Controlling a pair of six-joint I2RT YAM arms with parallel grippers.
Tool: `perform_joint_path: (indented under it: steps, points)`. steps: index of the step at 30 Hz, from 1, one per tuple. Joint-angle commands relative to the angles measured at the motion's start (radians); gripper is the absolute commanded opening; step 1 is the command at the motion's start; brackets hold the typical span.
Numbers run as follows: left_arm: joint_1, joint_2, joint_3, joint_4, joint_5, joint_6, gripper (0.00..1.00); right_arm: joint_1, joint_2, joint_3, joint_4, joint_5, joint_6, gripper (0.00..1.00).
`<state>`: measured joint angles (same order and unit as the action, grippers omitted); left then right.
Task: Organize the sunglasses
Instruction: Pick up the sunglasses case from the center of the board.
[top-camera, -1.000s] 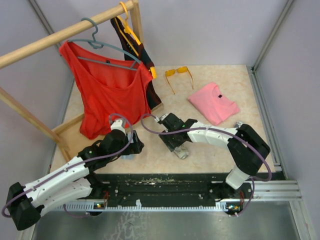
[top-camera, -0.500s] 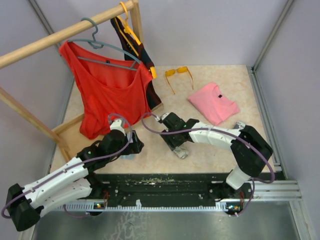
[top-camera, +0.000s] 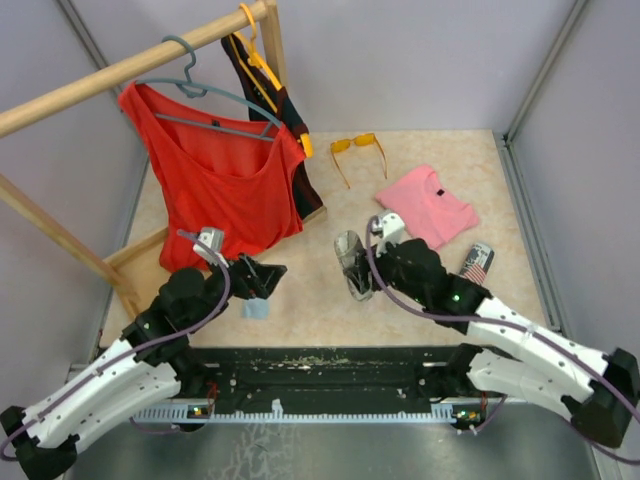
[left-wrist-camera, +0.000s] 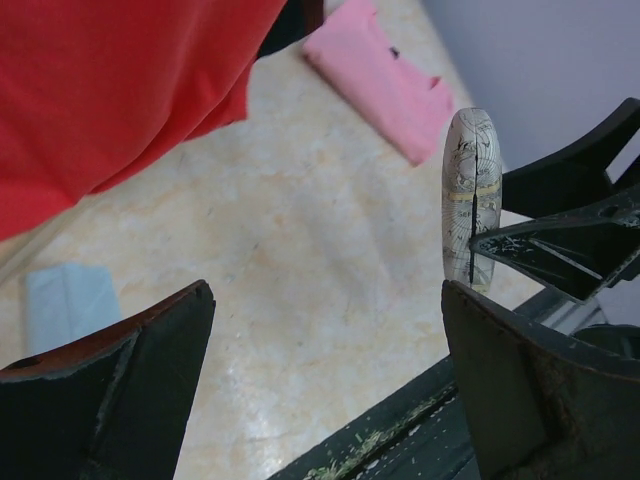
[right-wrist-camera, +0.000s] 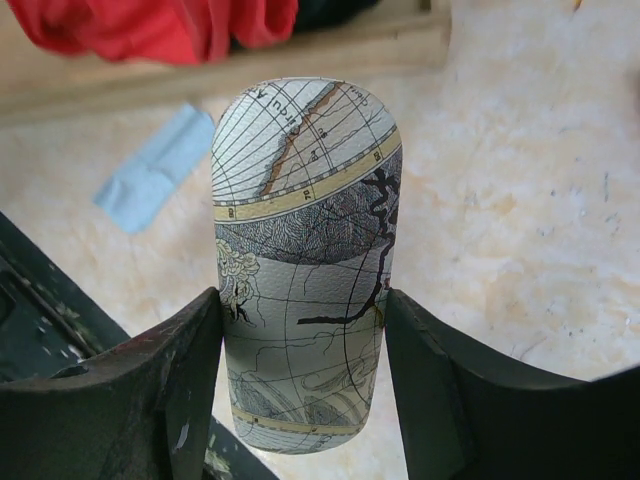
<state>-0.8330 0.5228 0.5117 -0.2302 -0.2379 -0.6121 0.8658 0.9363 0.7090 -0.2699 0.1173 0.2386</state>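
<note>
The sunglasses with orange-yellow lenses (top-camera: 358, 150) lie open at the back of the table, far from both grippers. The greyish-lilac pair is not in view. My right gripper (top-camera: 360, 272) is shut on a map-patterned glasses case (top-camera: 348, 250) and holds it off the table near the middle. In the right wrist view the case (right-wrist-camera: 305, 230) stands between the two fingers (right-wrist-camera: 160, 400). My left gripper (top-camera: 264, 276) is open and empty above the table. In the left wrist view the case (left-wrist-camera: 471, 190) shows past the right-hand finger.
A light-blue cloth (top-camera: 256, 308) lies by the front edge under the left gripper. A flag-patterned case (top-camera: 477, 263) lies at the right. A folded pink shirt (top-camera: 428, 205) lies back right. A red top (top-camera: 220, 180) hangs on the wooden rack (top-camera: 60, 240) at the left.
The right gripper has lifted the map-patterned case from the table and drawn it back. The left gripper has risen away from the light-blue cloth. The flag-patterned case has come into view.
</note>
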Motion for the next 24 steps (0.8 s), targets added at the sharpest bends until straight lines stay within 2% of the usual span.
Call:
perform_joint_path:
  steps: [1,4,10,15,18,24]
  points:
    - [0.005,-0.032,0.024,0.206,0.089,0.102,1.00,-0.002,-0.179,-0.058,0.301,0.037,0.056,0.00]
    - [0.005,-0.014,0.069,0.275,0.148,0.156,1.00,-0.003,-0.236,-0.046,0.342,-0.010,0.044,0.00]
    - [0.005,0.056,0.172,0.335,0.327,0.245,1.00,-0.003,-0.316,-0.093,0.579,-0.168,0.088,0.00]
    - [0.006,0.118,0.223,0.405,0.478,0.263,1.00,-0.004,-0.299,-0.043,0.609,-0.309,0.083,0.00]
    - [0.005,0.166,0.254,0.436,0.546,0.264,1.00,-0.003,-0.296,-0.078,0.749,-0.397,0.081,0.00]
    - [0.005,0.209,0.277,0.520,0.657,0.259,1.00,-0.003,-0.224,-0.040,0.832,-0.571,0.117,0.00]
